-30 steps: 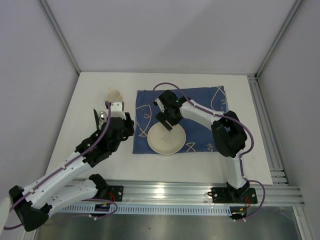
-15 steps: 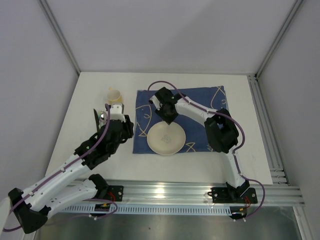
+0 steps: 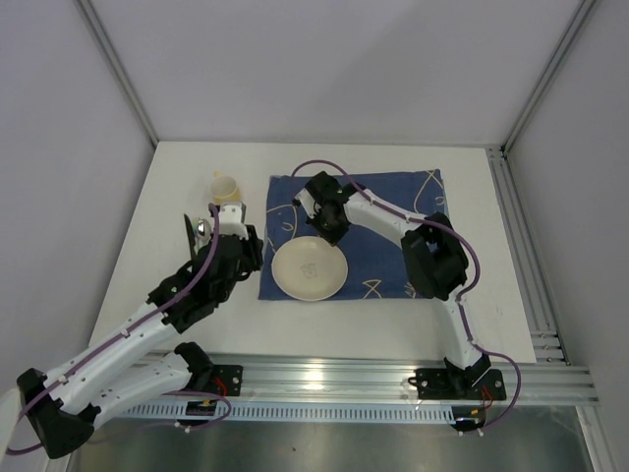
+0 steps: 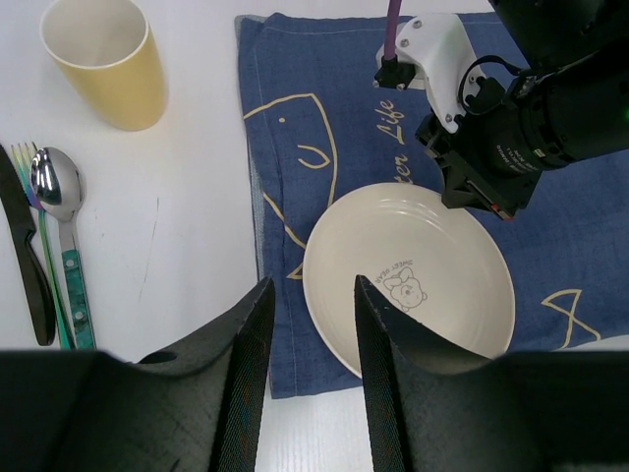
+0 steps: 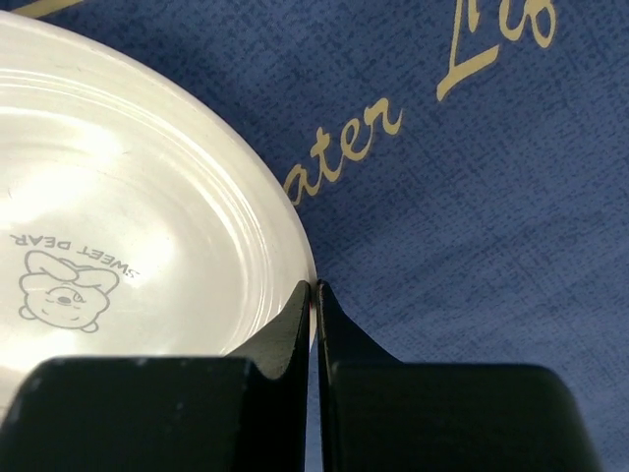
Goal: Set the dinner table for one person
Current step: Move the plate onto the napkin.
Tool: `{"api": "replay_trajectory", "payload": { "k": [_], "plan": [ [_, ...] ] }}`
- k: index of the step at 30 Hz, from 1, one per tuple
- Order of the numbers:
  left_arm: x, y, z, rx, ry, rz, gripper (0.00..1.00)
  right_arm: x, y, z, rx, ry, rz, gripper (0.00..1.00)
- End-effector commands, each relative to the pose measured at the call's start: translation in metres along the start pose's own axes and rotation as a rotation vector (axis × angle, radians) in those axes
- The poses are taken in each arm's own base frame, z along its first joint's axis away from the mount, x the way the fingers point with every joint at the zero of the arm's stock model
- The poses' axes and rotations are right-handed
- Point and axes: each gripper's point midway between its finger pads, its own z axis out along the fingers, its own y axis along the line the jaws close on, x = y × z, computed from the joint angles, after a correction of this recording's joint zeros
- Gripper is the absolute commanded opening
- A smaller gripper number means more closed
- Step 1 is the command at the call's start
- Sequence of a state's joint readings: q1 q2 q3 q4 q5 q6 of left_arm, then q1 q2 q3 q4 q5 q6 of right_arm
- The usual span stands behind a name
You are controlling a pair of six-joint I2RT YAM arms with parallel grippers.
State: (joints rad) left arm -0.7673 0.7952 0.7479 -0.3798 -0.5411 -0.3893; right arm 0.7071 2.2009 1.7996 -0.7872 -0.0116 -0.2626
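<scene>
A cream plate (image 3: 309, 268) with a small bear print lies on the left part of a dark blue cloth (image 3: 393, 211) on the white dinner table (image 3: 177, 177). My right gripper (image 5: 314, 287) is shut on the plate's (image 5: 128, 216) far rim, one finger inside the rim and one outside over the cloth (image 5: 472, 147). My left gripper (image 4: 313, 285) hangs open above the cloth's near left corner, nothing between its fingers, with the plate (image 4: 408, 280) just to its right. A yellow cup (image 4: 103, 59) stands upright left of the cloth.
A spoon (image 4: 57, 187), a green-handled fork (image 4: 44, 265) and a black knife (image 4: 28, 261) lie side by side on the table below the cup. Silver frame rails (image 3: 521, 246) run along the right and near edges.
My right gripper went from open to shut on the plate's rim, and the plate has slid left on the cloth. The left arm has barely moved.
</scene>
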Motion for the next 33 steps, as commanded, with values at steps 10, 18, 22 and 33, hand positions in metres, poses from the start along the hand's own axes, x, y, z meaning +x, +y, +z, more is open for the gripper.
{"api": "replay_trajectory", "payload": {
  "k": [10,18,22,33],
  "plan": [
    [-0.008,-0.011,0.004,0.039,-0.021,0.003,0.41,-0.032,-0.04,-0.071,0.054,-0.146,0.059,0.0],
    [-0.007,-0.012,0.009,0.032,-0.022,0.023,0.41,-0.008,-0.114,-0.093,0.275,-0.133,0.188,0.0],
    [-0.007,-0.011,0.01,0.03,-0.022,0.04,0.41,0.013,-0.153,-0.097,0.398,-0.116,0.306,0.0],
    [-0.01,-0.012,0.011,0.036,-0.034,0.057,0.42,0.032,-0.165,-0.074,0.329,-0.128,0.442,0.0]
  ]
}}
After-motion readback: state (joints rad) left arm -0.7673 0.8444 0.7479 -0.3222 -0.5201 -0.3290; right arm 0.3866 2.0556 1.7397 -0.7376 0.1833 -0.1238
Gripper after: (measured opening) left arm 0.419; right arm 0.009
